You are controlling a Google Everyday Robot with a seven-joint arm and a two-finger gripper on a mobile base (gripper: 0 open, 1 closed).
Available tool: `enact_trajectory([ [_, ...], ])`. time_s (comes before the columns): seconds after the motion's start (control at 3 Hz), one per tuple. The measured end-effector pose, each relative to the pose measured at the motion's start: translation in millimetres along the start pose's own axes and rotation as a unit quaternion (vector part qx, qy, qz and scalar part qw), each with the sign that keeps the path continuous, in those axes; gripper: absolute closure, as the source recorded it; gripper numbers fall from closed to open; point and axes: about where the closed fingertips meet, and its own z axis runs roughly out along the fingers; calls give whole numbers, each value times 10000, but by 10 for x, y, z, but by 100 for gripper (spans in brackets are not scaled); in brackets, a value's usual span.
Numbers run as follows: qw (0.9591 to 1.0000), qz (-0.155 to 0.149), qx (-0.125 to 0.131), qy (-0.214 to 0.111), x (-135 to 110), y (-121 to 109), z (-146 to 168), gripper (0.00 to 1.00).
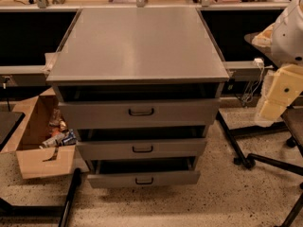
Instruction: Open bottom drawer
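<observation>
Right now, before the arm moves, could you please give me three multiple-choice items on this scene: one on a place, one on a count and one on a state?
1. Where is the cardboard box relative to the cabinet?
A) on top of it
B) on the floor, to its left in the view
C) inside a drawer

2. How many drawer fronts does the cabinet show?
A) two
B) three
C) five

3. What is the tool doing?
A) gripping a drawer handle
B) resting on the cabinet top
C) hanging to the right of the cabinet, touching no drawer

Answers:
1 B: the box stands on the speckled floor beside the cabinet.
2 B: there are three fronts, each with a black handle, and the bottom drawer is the lowest.
3 C: the tool is at the right edge of the view, apart from every handle.
</observation>
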Motion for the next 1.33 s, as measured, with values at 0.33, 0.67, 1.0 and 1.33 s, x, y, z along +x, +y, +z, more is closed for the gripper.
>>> enact_trajectory([
  [0.33, 10000, 0, 0, 0, 0, 0, 0, 0],
  [0.67, 9998, -207, -42, 48, 20, 33, 251, 0],
  [1.0, 9975, -617, -339, 18, 107, 163, 1045, 0],
  [1.33, 9942, -616, -854, -201, 241, 458, 2253, 0],
])
